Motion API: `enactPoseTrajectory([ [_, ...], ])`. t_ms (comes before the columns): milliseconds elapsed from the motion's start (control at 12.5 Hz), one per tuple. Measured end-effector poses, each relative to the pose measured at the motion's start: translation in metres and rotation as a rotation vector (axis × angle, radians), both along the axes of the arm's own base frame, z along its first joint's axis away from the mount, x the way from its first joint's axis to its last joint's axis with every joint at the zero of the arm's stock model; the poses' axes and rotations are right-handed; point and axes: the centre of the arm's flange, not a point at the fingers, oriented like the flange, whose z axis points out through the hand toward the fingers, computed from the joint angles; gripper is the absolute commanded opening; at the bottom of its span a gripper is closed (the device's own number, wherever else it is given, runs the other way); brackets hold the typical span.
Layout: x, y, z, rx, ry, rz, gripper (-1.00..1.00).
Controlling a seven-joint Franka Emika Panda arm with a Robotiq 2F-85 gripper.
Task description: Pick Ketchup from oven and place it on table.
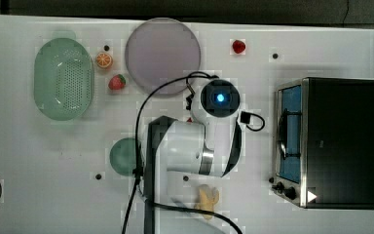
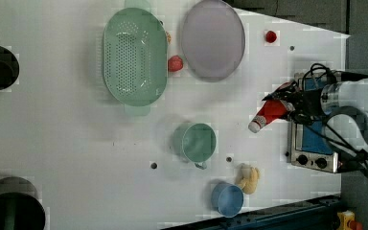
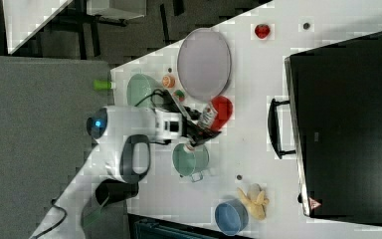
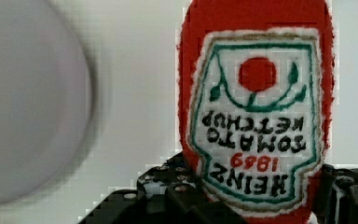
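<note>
**mika_r:** Ketchup [image 2: 270, 112] question, but biggest stuff first, where's everything? I see the table [image 1: 53, 195], white, carrying the lot, and the oven [image 1: 341, 141] near one end of it.

**bolt_head:** Yep. The oven's door looks shut in the top view, handle facing the middle of the table. Next down in size: a green colander [image 1: 63, 79] toward the far end from the oven, a pale-purple plate [image 1: 163, 53] along the long edge, then a green cup [image 2: 195, 142], a blue cup [image 2: 227, 199] and a banana [image 2: 249, 178] near the opposite edge. Couple of strawberries [image 1: 239, 47] scattered about.

**mika_r:** And the bottle?

**bolt_head:** Out of the oven, up in the air over the table's middle, between plate and oven. The gripper [image 2: 294, 103] is clamped near its cap end, so the base sticks out away from the arm and tilts down. The wrist view has the label [image 4: 256, 121] right between the fingers [image 4: 177, 196].

**mika_r:** Why hold it that way?

**bolt_head:** My guess: that end was nearest the door. Only setting it down on bare table is left.
</note>
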Motion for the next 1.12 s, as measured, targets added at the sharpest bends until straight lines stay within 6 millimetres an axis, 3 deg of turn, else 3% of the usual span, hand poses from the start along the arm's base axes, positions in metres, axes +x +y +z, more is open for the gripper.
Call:
enactPoseTrajectory([
  [80, -0.007, -0.005, -0.015, -0.007, 0.021, -0.004, 0.34],
  [320, -0.016, -0.006, -0.056, -0.029, 0.033, 0.007, 0.97],
  [480, -0.016, 0.001, -0.066, -0.027, 0.060, 0.016, 1.00],
  [640, -0.013, 0.009, -0.054, -0.024, 0.037, 0.031, 1.00],
  [720, -0.010, 0.011, -0.038, -0.019, 0.013, 0.034, 1.00],
  [880, -0.003, 0.015, 0.018, -0.004, -0.039, 0.046, 1.00],
  [1120, 0.024, 0.024, 0.137, 0.038, -0.152, 0.049, 1.00],
])
